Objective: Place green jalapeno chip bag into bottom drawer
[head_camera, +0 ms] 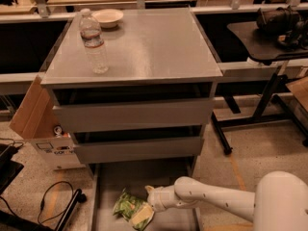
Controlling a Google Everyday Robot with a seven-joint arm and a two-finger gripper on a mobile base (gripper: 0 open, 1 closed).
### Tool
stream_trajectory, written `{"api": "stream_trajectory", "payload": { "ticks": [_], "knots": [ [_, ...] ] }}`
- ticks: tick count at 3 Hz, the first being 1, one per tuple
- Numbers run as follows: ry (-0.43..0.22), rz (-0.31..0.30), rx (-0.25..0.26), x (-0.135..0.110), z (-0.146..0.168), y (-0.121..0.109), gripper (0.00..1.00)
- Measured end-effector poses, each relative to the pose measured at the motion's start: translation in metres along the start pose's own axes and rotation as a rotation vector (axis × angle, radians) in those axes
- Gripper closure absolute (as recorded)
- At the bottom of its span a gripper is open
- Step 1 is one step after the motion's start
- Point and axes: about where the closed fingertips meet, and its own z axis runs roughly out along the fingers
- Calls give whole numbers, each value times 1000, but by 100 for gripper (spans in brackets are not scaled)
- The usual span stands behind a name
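Your gripper (150, 200) sits low inside the pulled-out bottom drawer (144, 176), at the end of the white arm (211, 201) reaching in from 4 o'clock. The green jalapeno chip bag (129, 207) lies on the drawer floor towards its left wall, at 9 o'clock from the gripper and touching its tip (it is not clasped). The two upper drawers (132, 115) are pushed in. On the cabinet top (159, 47), a water bottle (94, 41) stands upright at 10 o'clock, with a pale bowl (108, 17) at 11 o'clock.
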Motion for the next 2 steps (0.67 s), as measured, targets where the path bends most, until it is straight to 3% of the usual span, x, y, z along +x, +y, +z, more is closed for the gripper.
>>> {"api": "stream_trajectory", "payload": {
  "ticks": [1, 2],
  "knots": [
    [26, 27, 50, -14, -49, 26, 0],
    [83, 81, 109, -36, -77, 60, 0]
  ]
}}
